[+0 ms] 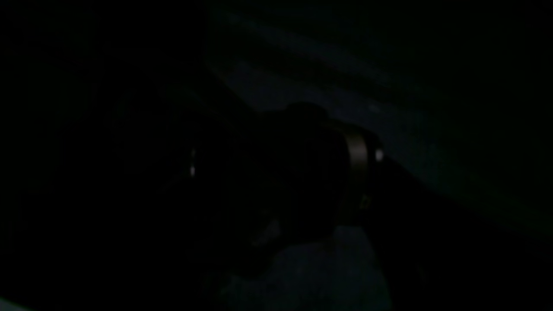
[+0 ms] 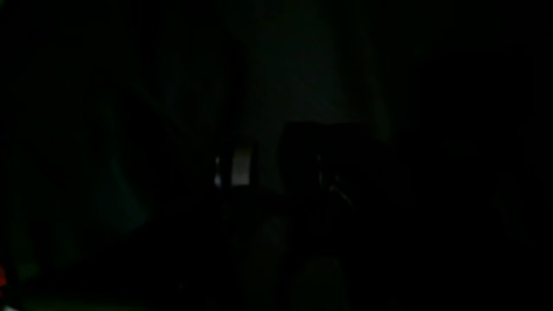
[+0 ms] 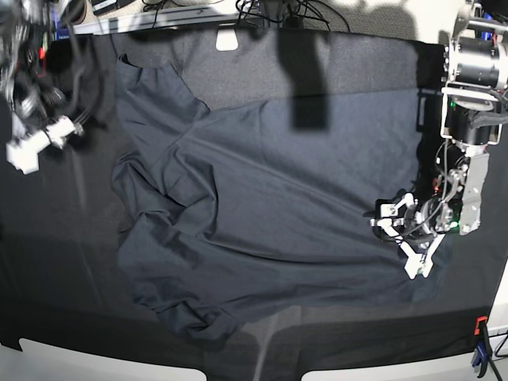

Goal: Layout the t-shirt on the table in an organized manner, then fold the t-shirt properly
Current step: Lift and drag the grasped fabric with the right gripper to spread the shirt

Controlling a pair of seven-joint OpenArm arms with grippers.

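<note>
Fabric is soft, light and limp: the t-shirt (image 3: 262,214) sprawls rumpled on the table (image 3: 373,63). Your left gripper (image 3: 399,238) stands spread over its edge; pinch the hem there. Right gripper (image 3: 36,143) blurs beside the bunched side, state untellable.

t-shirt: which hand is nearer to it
Left. The left hand sits over the t-shirt at its edge; the right hand, blurred, is off beside the opposite edge.
</note>
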